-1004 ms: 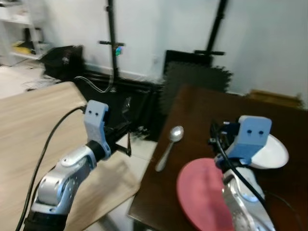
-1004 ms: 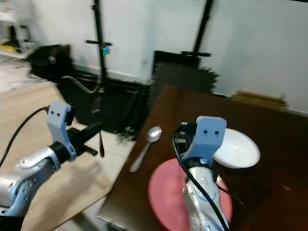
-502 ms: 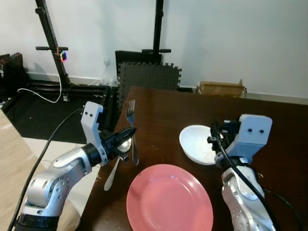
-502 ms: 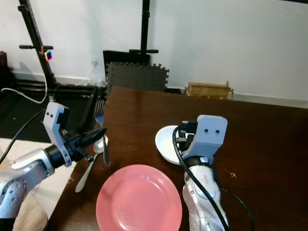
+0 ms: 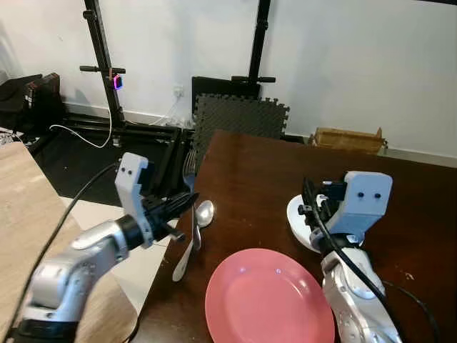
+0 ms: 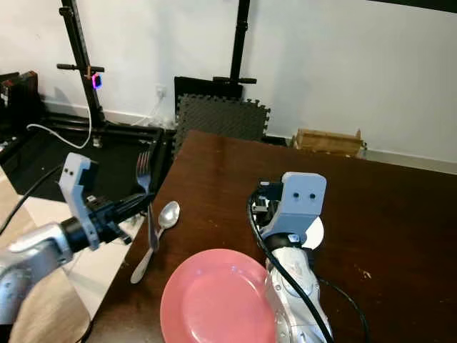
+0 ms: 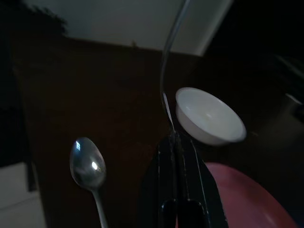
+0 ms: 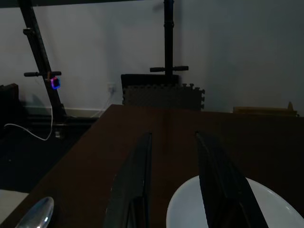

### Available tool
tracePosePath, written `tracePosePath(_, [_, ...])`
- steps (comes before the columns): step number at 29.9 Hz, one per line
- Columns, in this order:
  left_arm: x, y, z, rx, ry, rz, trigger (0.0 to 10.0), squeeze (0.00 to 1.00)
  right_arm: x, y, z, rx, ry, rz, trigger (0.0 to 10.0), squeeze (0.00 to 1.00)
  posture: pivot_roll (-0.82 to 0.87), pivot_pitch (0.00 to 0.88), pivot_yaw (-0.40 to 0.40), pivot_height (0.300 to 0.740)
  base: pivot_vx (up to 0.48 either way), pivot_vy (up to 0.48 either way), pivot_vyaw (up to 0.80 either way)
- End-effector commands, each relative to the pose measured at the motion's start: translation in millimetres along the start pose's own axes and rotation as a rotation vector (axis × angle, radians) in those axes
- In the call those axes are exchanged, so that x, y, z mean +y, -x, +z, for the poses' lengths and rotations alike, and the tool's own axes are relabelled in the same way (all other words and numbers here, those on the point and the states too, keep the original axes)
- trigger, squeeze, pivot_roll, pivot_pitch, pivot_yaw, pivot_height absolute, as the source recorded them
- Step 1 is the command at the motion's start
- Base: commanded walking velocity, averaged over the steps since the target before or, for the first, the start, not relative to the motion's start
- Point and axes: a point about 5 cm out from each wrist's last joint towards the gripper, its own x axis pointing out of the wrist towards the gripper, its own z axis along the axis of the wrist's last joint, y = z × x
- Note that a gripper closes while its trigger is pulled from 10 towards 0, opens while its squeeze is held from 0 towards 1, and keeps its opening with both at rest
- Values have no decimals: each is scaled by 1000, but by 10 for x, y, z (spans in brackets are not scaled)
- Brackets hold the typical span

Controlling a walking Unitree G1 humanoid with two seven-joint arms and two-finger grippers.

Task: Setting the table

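My left gripper (image 5: 187,207) is shut on a metal fork (image 5: 191,187), held upright with its tines up, just over the left edge of the dark wooden table (image 5: 257,164). A spoon (image 5: 191,239) lies on the table right beside the fork. Near the front edge sits a pink plate (image 5: 268,304). Behind it is a white bowl (image 5: 301,214), partly hidden by my right arm. My right gripper (image 8: 173,135) hovers open over the bowl (image 8: 237,209) with nothing between its fingers. The left wrist view shows the fork handle (image 7: 167,66), spoon (image 7: 88,164) and bowl (image 7: 209,116).
Black stands (image 5: 107,64) and a dark foam mat (image 5: 239,118) stand along the white wall behind the table. A cardboard box (image 5: 348,138) lies on the floor at the back right. A light wooden surface (image 5: 21,214) is at my left, and cables (image 5: 71,128) trail on the floor.
The camera has swung, so the whole scene has shifted in view. My left gripper still holds the fork, now slightly nearer the table's left edge beside the spoon. The right gripper stays over the bowl.
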Motion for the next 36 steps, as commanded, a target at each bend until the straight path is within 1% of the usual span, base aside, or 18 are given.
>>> tracePosePath(1, [8, 175, 191, 1, 5, -95, 10000, 0, -34, 21, 35, -18, 30, 4, 10000, 0, 54, 82, 15, 740, 0, 0, 0])
tracePosePath(2, [8, 175, 191, 1, 5, -95, 10000, 0, -34, 21, 35, -18, 30, 4, 10000, 0, 54, 82, 15, 740, 0, 0, 0])
tracePosePath(3, [105, 264, 351, -7, 30, -113, 10000, 0, -52, 6, 83, -34, 44, 14, 10000, 0, 59, 89, 15, 740, 0, 0, 0])
tracePosePath(5, [254, 237, 481, -57, 18, -32, 10000, 0, -97, -11, 130, -46, 49, 15, 10000, 0, 59, 89, 15, 740, 0, 0, 0])
tracePosePath(7, [253, 166, 540, -109, 99, -114, 10000, 0, -135, -42, 192, -65, 52, 11, 10000, 0, 76, 99, 18, 740, 0, 0, 0])
tracePosePath(9, [293, 78, 452, -45, 67, -143, 10000, 0, -166, -69, 229, -78, 50, 0, 10000, 0, 83, 98, 25, 740, 0, 0, 0])
tracePosePath(10, [369, -11, 393, -14, 89, -118, 10000, 0, -176, -77, 242, -84, 54, -2, 10000, 0, 78, 103, 39, 740, 0, 0, 0])
tracePosePath(11, [369, -11, 393, -14, 89, -118, 10000, 0, -176, -77, 242, -84, 54, -2, 10000, 0, 78, 103, 39, 740, 0, 0, 0])
tracePosePath(12, [448, -170, 314, 30, 130, -104, 10000, 0, -189, -85, 264, -94, 65, -4, 10000, 0, 73, 107, 53, 740, 0, 0, 0])
tracePosePath(13, [466, -249, 271, 58, 145, -103, 10000, 0, -199, -85, 277, -98, 67, -9, 10000, 0, 71, 114, 67, 740, 0, 0, 0])
tracePosePath(14, [473, -313, 227, 90, 146, -105, 10000, 0, -211, -80, 290, -102, 68, -16, 10000, 0, 68, 117, 74, 740, 0, 0, 0])
tracePosePath(17, [485, -375, 171, 137, 127, -99, 10000, 0, -226, -71, 305, -107, 69, -25, 10000, 0, 61, 124, 89, 740, 0, 0, 0])
tracePosePath(19, [509, -487, 107, 221, 105, -100, 10000, 0, -277, -28, 331, -112, 66, -60, 10000, 0, 38, 144, 126, 740, 0, 0, 0])
tracePosePath(21, [517, -522, 103, 248, 103, -103, 10000, 0, -306, -1, 337, -112, 72, -76, 10000, 0, 38, 144, 126, 740, 0, 0, 0])
tracePosePath(24, [492, -554, 89, 327, 133, -178, 10000, 0, -413, 121, 363, -109, 141, -123, 10000, 0, 4, 178, 171, 740, 0, 0, 0])
tracePosePath(31, [427, -626, -72, 411, 191, -290, 10000, 0, -500, 252, 388, -93, 208, -170, 10000, 0, -57, 227, 201, 740, 0, 0, 0])
tracePosePath(35, [385, -680, -124, 413, 220, -318, 10000, 0, -490, 283, 378, -79, 225, -164, 10000, 0, -73, 243, 200, 740, 0, 0, 0])
tracePosePath(36, [361, -719, -169, 411, 232, -325, 10000, 0, -457, 296, 361, -64, 252, -143, 10000, 0, -88, 255, 197, 740, 0, 0, 0])
